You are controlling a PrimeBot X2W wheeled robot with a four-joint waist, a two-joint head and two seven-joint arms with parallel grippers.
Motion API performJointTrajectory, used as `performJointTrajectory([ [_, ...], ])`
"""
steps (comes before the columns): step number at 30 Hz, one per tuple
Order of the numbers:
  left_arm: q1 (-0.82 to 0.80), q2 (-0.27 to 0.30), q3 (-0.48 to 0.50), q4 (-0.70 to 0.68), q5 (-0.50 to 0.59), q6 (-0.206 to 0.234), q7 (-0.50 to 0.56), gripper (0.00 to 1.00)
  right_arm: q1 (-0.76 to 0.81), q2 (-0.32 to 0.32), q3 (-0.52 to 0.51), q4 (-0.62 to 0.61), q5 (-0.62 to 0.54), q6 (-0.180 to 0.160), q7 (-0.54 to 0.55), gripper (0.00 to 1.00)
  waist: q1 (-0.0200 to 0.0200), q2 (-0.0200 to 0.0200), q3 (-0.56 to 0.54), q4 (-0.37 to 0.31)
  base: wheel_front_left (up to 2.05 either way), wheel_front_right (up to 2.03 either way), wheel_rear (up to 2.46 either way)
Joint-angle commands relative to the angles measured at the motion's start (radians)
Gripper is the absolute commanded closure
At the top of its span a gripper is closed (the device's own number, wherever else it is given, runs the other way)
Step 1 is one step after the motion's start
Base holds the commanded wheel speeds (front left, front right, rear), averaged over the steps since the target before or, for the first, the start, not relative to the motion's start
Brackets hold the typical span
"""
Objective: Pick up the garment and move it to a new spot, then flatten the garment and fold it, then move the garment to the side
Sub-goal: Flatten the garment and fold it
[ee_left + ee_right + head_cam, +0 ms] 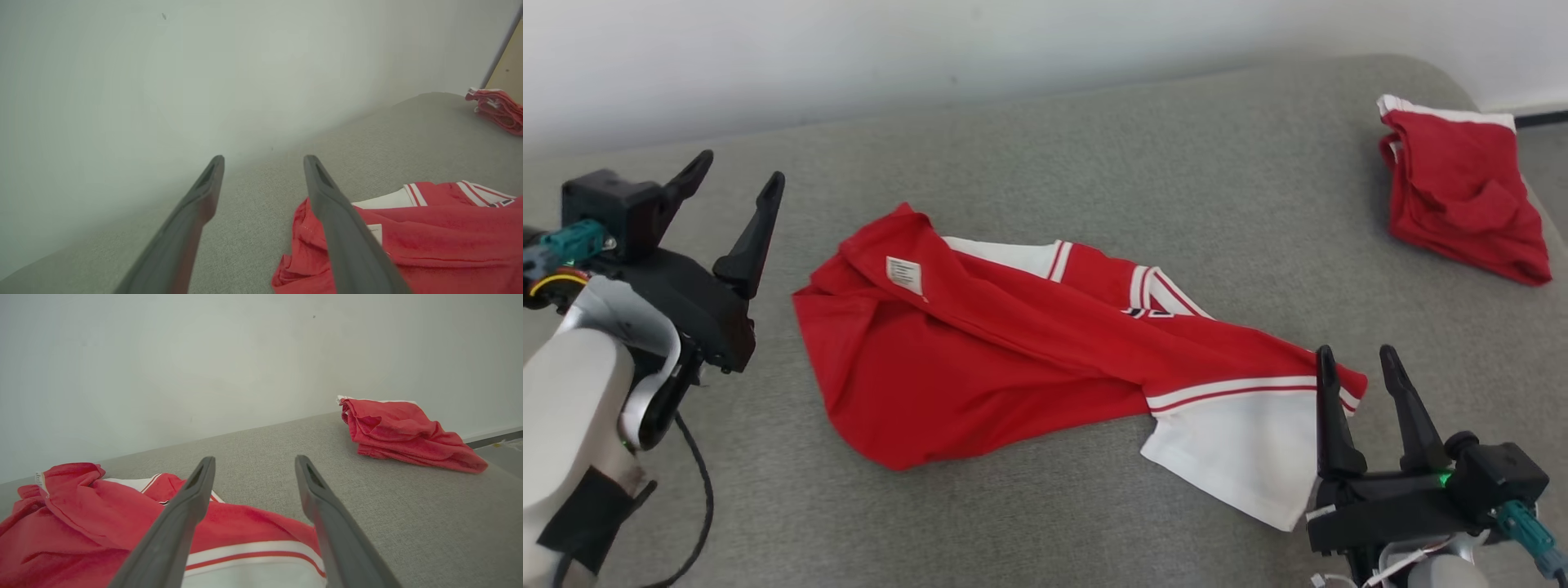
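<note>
On the grey fabric surface (1094, 163) by the white wall (931, 49), the red-and-white garment (980, 359) is laid crumpled across its middle. A second red garment (1462, 196) is bunched far right, well apart. The left fingers (756, 237) are held spread left of the red-and-white garment. The right fingers (1331, 416) are spread at its near-right white sleeve, with nothing pinched.

A grey fabric-covered bench (1094, 147) with a rounded far corner carries two things. A rumpled red-and-white shirt (980, 351) lies across its middle, and a bundled red garment (1462, 196) sits well apart, near the far right corner.
</note>
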Motion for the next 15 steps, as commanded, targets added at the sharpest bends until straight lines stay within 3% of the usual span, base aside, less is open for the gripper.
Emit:
performJointTrajectory([
  [1, -0.032, 0.015, -0.035, 0.024, -0.028, 0.002, 0.011, 0.0, -0.017, 0.005, 0.006, -0.003, 0.006, -0.003, -0.004, 0.0, -0.0001, -0.0001, 0.062, -0.064, 0.0, 0.0, 0.0],
  [15, -0.139, 0.051, -0.272, 0.178, -0.163, 0.002, 0.07, 0.0, -0.059, 0.008, 0.026, -0.002, 0.033, -0.003, -0.003, 0.0, -0.0001, -0.0001, 0.12, -0.138, 0.0, 0.0, 0.0],
])
